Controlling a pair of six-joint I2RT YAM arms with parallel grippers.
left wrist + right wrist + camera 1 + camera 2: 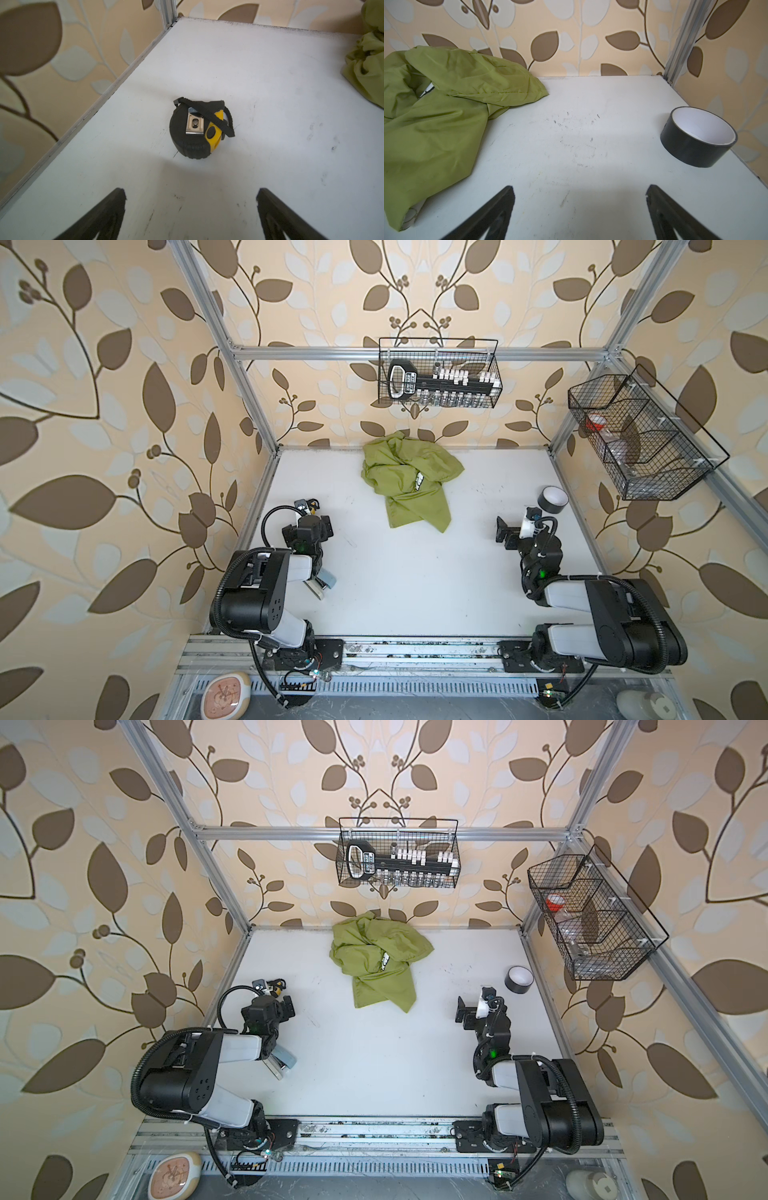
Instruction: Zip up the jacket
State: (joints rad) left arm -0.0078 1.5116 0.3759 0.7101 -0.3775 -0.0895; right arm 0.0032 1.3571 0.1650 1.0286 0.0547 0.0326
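The lime-green jacket [405, 483] [376, 963] lies crumpled in a heap at the far middle of the white table [415, 572]. A small black-and-white logo [419, 480] shows on it; its zipper is hidden in the folds. In the right wrist view the jacket [436, 116] spreads to one side, with a bit of pale lining at its hem. Only its edge [365, 68] enters the left wrist view. My left gripper [191, 193] [309, 526] is open over bare table near the left edge. My right gripper [579, 191] [519, 529] is open too, well apart from the jacket.
A black-and-yellow tape measure [199, 128] [309, 508] lies just ahead of the left gripper. A roll of dark tape [697, 137] [552, 499] stands near the right edge. A stapler-like object [324, 585] lies under the left arm. Wire baskets [440, 373] [640, 435] hang on the frame.
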